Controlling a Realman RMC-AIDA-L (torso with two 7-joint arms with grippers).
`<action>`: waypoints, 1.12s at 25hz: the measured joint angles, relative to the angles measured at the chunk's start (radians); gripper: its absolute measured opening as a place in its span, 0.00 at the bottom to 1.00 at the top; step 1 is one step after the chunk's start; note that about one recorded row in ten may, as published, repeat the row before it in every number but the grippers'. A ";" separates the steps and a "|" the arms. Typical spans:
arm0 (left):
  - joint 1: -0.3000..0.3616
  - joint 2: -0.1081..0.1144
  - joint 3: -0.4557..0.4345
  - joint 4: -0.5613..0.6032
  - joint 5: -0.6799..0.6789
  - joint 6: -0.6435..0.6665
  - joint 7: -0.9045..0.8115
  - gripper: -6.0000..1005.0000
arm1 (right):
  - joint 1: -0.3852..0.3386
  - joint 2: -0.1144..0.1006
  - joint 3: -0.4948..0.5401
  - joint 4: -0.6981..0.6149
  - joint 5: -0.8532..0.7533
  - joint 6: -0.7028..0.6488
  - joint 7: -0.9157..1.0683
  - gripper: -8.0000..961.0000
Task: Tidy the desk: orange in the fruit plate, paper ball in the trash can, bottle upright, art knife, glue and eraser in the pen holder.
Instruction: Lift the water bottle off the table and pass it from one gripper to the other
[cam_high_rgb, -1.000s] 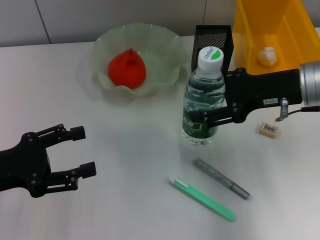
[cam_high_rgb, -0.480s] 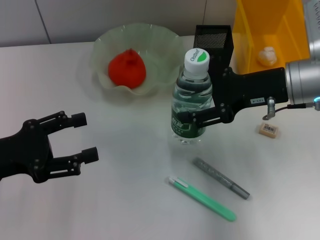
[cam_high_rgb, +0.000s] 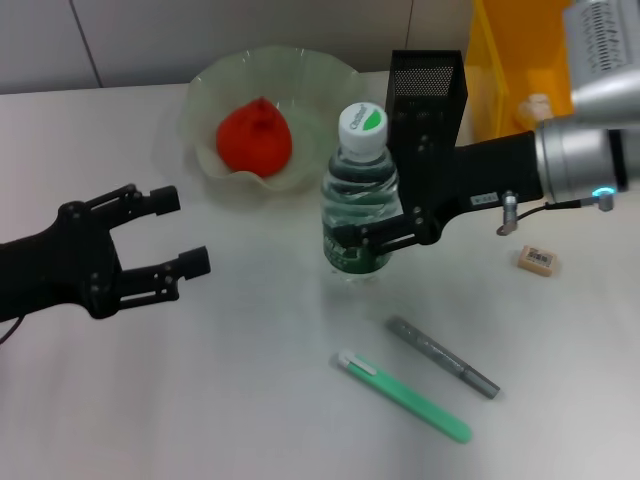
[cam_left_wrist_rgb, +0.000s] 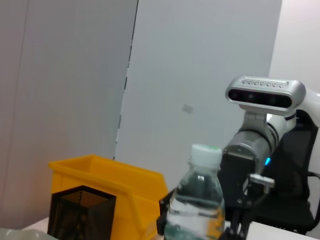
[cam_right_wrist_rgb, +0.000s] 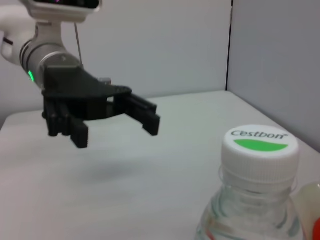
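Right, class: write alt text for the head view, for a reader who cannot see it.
The right hand grips an upright water bottle above a white desk, while the open left hand hovers nearby. Behind sit an orange in a green fruit plate, a black pen holder and a yellow trash can.

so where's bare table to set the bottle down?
Open table lies between the left gripper and the bottle, in front of the fruit plate. Crowded: the green knife and grey pen in front, the eraser on the right, the pen holder behind. The right gripper holds the bottle.
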 joint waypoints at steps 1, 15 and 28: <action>-0.015 -0.004 0.000 -0.004 -0.001 -0.015 -0.004 0.86 | 0.015 0.000 -0.015 0.022 -0.001 0.019 -0.012 0.83; -0.056 -0.048 -0.006 0.000 -0.004 -0.063 -0.006 0.86 | 0.140 0.006 -0.088 0.188 0.006 0.119 -0.081 0.83; -0.084 -0.060 -0.007 -0.016 -0.006 -0.144 0.003 0.86 | 0.195 0.010 -0.130 0.273 0.034 0.157 -0.127 0.83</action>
